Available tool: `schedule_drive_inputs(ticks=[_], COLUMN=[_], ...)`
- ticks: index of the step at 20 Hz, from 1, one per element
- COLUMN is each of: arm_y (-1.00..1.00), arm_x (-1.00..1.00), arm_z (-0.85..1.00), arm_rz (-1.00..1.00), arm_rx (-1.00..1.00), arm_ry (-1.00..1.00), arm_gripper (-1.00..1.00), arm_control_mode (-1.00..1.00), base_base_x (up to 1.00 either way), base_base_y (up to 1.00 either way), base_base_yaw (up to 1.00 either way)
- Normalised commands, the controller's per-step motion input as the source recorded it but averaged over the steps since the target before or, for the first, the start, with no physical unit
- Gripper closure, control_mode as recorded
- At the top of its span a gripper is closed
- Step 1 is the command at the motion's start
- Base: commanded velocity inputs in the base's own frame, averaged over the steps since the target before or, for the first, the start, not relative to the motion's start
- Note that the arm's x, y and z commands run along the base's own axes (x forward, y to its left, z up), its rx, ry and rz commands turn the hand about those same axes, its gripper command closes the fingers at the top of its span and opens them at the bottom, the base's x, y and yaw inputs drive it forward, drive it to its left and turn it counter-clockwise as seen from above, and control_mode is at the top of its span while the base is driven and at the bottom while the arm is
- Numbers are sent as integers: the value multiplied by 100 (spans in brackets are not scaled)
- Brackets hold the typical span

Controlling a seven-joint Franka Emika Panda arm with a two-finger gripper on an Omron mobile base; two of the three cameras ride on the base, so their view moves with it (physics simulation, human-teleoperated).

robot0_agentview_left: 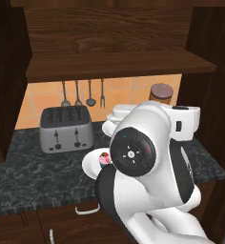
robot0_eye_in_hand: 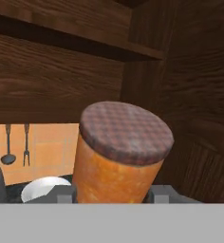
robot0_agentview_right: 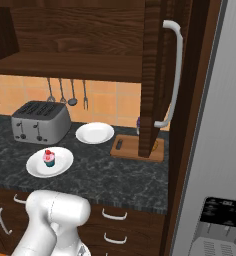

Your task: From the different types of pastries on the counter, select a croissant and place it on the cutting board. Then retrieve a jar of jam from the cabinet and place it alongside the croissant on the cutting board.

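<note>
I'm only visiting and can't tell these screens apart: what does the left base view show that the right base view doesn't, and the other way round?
Left base view alone: the jar of jam, orange-brown with a darker lid, up in front of the tiled wall beyond the robot's white arm.

Right base view alone: the cutting board on the counter, partly behind the open cabinet door, and a second, bare white plate.

Both: the silver toaster, the hanging utensils, and the pink-frosted cupcake on its white plate.
</note>
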Motion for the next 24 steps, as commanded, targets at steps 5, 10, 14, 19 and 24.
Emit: schedule_drive_inputs(ticks=[5, 10, 14, 19, 24], arm_y=[-17, -30, -23, -27, -24], arm_x=[0, 49, 64, 78, 58], arm_z=[-10, -89, -100, -94, -25], arm_rz=[-2, -2, -2, -4, -10], arm_rx=[0, 0, 0, 0, -1], arm_ry=[0, 0, 0, 0, 0], arm_gripper=[100, 100, 100, 100, 100], arm_control_mode=[-100, -100, -100, -100, -100], base_base_x=[0, 0, 0, 0, 0], base_base_y=[0, 0, 0, 0, 0], base_base_yaw=[0, 0, 0, 0, 0])
